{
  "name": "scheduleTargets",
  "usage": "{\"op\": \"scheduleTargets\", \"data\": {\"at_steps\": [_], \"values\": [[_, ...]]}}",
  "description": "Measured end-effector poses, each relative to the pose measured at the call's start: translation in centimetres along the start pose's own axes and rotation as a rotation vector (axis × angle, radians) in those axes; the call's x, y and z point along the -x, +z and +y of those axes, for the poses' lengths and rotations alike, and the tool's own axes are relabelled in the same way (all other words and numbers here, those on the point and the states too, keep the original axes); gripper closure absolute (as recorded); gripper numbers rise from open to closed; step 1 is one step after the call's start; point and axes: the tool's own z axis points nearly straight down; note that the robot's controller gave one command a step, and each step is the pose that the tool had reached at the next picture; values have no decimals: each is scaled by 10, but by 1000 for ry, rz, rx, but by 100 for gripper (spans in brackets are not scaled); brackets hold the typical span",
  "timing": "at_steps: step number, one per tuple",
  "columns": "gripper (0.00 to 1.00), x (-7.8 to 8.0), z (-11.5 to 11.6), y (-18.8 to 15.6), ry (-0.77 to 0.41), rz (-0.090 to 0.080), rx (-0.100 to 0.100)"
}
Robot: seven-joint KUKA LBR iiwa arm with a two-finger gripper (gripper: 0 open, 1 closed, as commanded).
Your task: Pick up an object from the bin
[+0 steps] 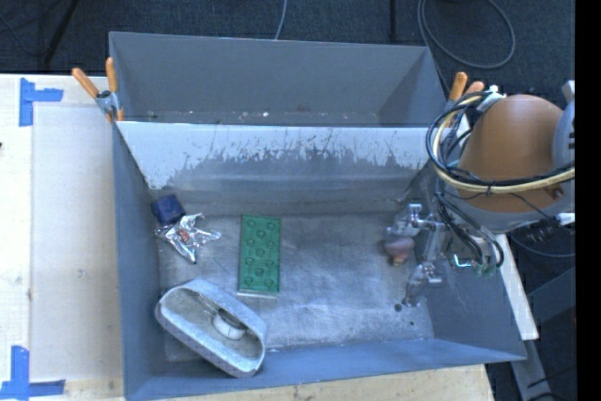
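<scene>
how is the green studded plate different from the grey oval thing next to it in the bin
The green studded plate is a flat rectangle with rows of studs; the grey oval thing is rounded and hollow, a small pale piece inside. The plate points toward the back wall; the oval thing lies slanted in the near left corner. Both rest on the bin floor.

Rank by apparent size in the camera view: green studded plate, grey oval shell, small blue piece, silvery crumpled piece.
1. grey oval shell
2. green studded plate
3. silvery crumpled piece
4. small blue piece
</scene>
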Motion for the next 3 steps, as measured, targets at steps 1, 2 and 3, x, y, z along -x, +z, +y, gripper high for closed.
{"op": "scheduleTargets", "data": {"at_steps": [1, 2, 3], "values": [[0, 53, -43, 51, 168, -7, 0], [0, 47, -53, 89, 31, -11, -1], [100, 50, -53, 86, 28, -21, -3]]}}
